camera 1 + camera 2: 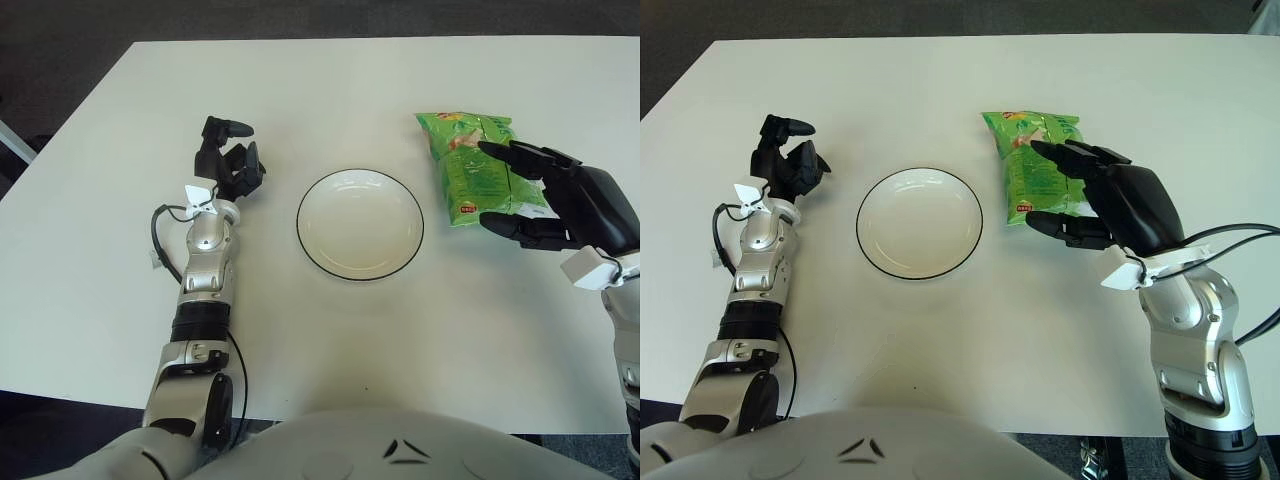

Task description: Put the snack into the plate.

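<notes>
Right hand open over the snack bag, plate bare at mid-table.

We see the green snack bag (1033, 163) lying flat on the white table (330, 330) toward its right edge, just right of the white, dark-rimmed plate (360, 224) and apart from it. Our right hand (1110, 205) covers the bag's right side, fingers (1065, 158) spread over its top and thumb at its near edge; the grip has not closed yet. Our left hand (228, 162) shows left of the plate, fingers curled, holding nothing.
</notes>
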{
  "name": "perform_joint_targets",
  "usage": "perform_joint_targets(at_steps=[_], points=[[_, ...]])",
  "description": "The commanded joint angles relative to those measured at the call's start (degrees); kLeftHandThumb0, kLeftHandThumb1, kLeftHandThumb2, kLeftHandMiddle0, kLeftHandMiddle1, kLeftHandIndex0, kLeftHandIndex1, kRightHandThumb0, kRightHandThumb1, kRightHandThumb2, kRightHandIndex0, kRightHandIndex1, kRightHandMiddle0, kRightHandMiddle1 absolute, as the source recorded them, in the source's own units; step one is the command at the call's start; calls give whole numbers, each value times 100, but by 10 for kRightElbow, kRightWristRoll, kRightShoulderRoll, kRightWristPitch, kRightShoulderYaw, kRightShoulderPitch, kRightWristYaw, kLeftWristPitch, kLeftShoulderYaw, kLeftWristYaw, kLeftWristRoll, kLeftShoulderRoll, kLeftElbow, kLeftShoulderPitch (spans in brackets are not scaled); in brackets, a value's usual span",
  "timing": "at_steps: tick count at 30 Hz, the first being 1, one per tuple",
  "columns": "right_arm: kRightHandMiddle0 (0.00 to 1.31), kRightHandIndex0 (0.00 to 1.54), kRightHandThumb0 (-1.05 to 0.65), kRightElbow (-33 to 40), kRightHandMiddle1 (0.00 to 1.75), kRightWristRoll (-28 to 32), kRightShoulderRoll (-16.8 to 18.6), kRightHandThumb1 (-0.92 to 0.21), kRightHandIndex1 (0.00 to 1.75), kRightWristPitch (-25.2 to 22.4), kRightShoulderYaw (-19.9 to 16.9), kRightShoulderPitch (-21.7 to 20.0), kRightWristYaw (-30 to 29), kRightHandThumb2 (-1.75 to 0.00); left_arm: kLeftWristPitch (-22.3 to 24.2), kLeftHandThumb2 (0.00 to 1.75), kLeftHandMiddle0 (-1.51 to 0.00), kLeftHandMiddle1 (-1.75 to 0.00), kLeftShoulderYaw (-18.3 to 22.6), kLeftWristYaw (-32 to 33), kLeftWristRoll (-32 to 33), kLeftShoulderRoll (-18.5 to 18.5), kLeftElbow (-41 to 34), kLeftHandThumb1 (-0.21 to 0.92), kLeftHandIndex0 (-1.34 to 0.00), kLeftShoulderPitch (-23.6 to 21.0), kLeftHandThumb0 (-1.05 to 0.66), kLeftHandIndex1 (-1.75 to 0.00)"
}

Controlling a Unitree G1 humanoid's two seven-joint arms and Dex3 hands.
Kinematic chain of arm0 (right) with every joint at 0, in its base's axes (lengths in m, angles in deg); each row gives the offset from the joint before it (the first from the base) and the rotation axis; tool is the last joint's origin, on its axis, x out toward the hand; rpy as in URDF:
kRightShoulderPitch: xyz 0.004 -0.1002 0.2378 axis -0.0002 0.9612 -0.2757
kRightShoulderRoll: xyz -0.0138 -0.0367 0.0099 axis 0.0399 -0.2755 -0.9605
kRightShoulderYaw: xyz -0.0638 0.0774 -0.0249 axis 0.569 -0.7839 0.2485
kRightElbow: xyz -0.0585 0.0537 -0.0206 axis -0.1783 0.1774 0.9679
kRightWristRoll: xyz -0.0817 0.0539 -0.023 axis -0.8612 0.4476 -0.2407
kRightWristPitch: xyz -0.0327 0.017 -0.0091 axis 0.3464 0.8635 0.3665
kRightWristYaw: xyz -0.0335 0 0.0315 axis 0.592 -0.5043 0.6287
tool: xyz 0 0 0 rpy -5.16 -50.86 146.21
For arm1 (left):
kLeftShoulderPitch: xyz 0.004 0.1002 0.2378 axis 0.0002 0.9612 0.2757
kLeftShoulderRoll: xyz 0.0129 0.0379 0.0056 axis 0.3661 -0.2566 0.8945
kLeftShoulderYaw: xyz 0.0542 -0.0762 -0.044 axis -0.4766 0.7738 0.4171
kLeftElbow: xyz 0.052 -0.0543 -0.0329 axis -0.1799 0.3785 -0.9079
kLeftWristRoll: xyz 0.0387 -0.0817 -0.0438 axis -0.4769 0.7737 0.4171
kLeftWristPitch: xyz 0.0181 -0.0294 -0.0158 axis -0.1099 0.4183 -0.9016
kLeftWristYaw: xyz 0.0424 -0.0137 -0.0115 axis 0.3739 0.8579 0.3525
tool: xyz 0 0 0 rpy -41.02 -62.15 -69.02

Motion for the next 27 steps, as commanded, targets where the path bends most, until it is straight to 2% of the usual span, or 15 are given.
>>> perform_joint_targets(at_steps=[1, 6, 9, 18, 27], points=[[31, 22, -82, -9, 0, -13, -9, -92, 0, -6, 19, 11, 19, -50, -6, 76, -83, -175, 3, -1, 2, -10, 45, 74, -31, 58, -37, -175], [23, 6, -86, -46, 0, -48, -15, -92, 0, -1, 48, 10, 20, -49, -8, 76, -83, -175, 3, -1, 2, -10, 46, 74, -31, 58, -37, -175], [22, 2, -88, -63, 0, -59, -17, -92, 0, 6, 55, 6, 15, -49, -8, 76, -83, -175, 2, -1, 2, -10, 45, 74, -31, 59, -37, -175], [20, 0, -94, -151, 0, -82, -12, -92, 0, 53, 80, -6, -40, -52, -7, 75, -84, -175, 2, -1, 2, -11, 41, 74, -31, 61, -37, -175], [18, 0, -96, -228, 0, -143, -10, -92, 0, 80, 110, -18, -120, -54, -9, 75, -83, -175, 1, 2, 0, -13, 39, 74, -31, 63, -37, -175]])
